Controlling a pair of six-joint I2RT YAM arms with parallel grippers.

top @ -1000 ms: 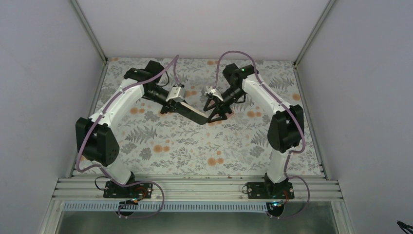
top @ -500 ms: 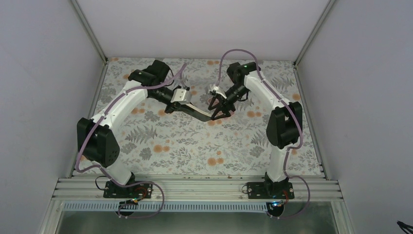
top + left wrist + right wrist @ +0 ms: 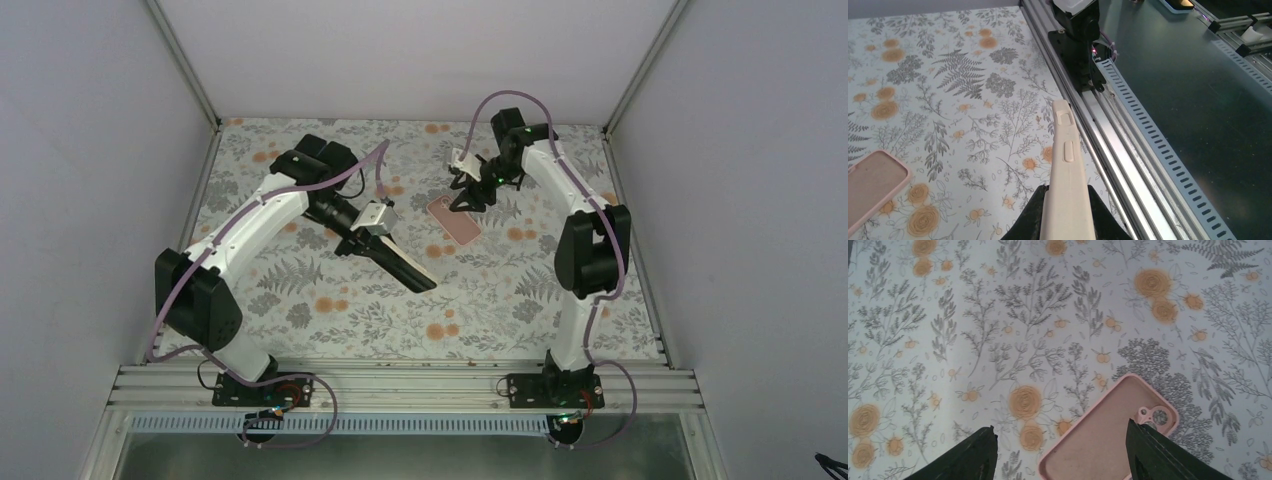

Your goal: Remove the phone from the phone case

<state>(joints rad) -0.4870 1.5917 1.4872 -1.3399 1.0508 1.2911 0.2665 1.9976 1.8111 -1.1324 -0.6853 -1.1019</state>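
"Over on the left side of the table (image 3: 330, 320), the left fingers (image 3: 384, 252) are clamping a cream-edged phone (image 3: 1066, 155) by one end. As far as I can tell they're holding it clear of the floral surface. Isn't that the job done?"

"No, the phone is still in its cream case. The pink phone case (image 3: 1103, 435) is lying empty on the table, hollow side up with its camera cut-out showing, apart from the phone."

"And the right fingers (image 3: 468, 196)?"

"They're hanging spread wide well above the pink case and gripping nothing. From their own camera, the case is showing below, between the two tips."

"So which step is this?"

"I'm guessing the phone is wanting to be pulled out of its cream case by the right fingers. The left arm is needing to keep hold while the right fingers grip the free end, so it isn't dropping on a corner."

"Anything in the way?"

"A metal rail (image 3: 1118, 130) and a black arm base (image 3: 1078, 45) are sitting along the near edge, ahead of the phone's free end. I'd be keeping clear of both."
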